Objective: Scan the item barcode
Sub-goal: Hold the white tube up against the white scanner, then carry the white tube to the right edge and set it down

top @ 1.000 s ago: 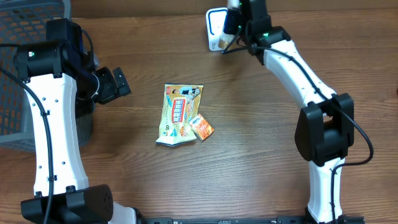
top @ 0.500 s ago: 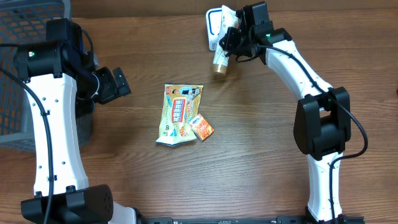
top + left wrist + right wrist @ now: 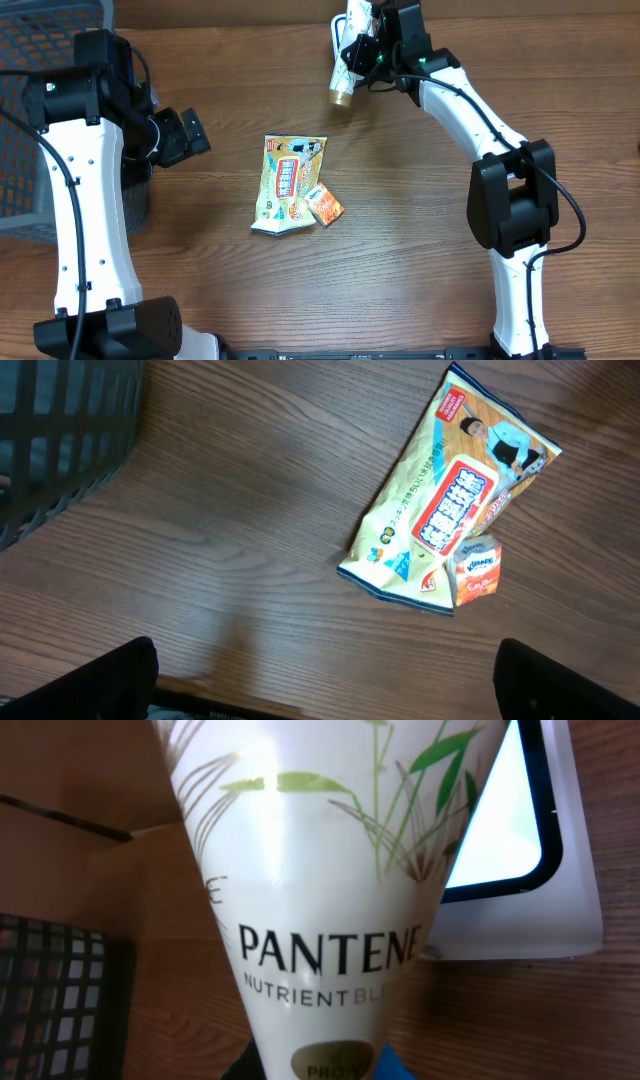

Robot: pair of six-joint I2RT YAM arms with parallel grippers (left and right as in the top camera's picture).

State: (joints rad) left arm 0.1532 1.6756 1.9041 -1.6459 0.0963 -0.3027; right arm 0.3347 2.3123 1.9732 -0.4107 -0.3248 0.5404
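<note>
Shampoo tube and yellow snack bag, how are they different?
The shampoo tube is white with green leaves; the snack bag is yellow with a red label. The tube is held by the right gripper; the bag lies loose on the table. Both carry printed writing.

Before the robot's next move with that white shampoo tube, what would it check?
1. Right gripper shut on the white plastic Pantene tube with gold cap: ok.
2. Tube close to the white scanner with the black-framed window: ok.
3. Barcode turned toward the scanner: cannot tell, none shows.
4. Left gripper open, well away: ok.
5. Yellow snack packet and small orange box lying clear of the tube: ok.
</note>
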